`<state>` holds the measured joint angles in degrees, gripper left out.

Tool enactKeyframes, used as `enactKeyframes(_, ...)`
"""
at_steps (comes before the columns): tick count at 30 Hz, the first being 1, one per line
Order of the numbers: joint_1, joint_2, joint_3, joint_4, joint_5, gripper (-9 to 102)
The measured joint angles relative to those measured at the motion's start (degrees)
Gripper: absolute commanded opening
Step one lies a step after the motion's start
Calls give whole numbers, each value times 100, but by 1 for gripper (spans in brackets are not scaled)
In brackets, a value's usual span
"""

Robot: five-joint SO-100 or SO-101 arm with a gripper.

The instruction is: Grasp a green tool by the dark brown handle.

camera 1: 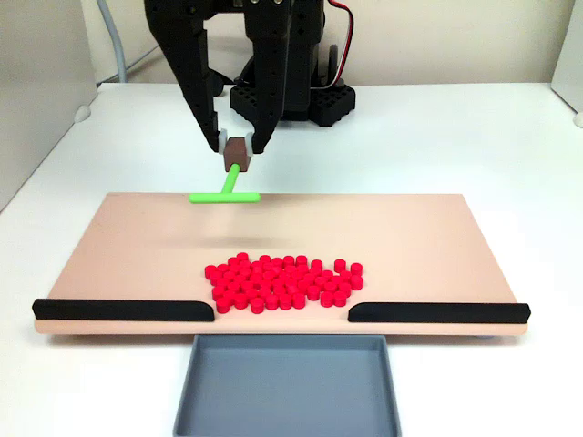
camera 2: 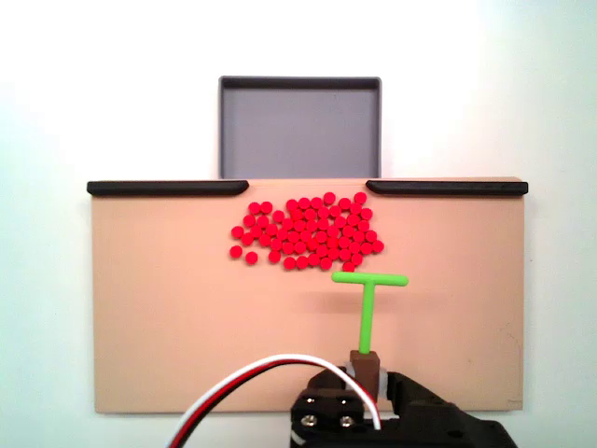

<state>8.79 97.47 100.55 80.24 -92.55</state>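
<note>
Gripper: I see the gripper (camera 1: pixel 240 146) with both fingertips pressed on the sides of the dark brown handle (camera 1: pixel 239 151), so it is pinching the block, not spread.
Tool position: the green tool (camera 1: pixel 225 189) seems lifted off the tan board (camera 1: pixel 437 246) in the front fixed view, near the board's far edge; a faint shadow lies under it. The stem goes down from the handle, the crossbar is about level.
Top view: in the other fixed view the tool (camera 2: pixel 367 303) points toward the red cylinders (camera 2: pixel 308 233); crossbar just beside the nearest ones, I cannot tell if touching.
Handling, my guess: thin rods, prob. printed plastic, very light, stiff but could snap or bend if pushed sideways.
Where to hold: the handle block only; flat faces suit the pads, the round stem would roll.
Risk: the tool may pivot in the pinch w/ a fast move.
Other: grey tray (camera 1: pixel 287 387) and black strips (camera 1: pixel 123 309) at the front edge.
</note>
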Motion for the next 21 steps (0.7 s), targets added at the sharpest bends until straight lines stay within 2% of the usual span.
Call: enactKeyframes(21,-668,606,562,44,492,0)
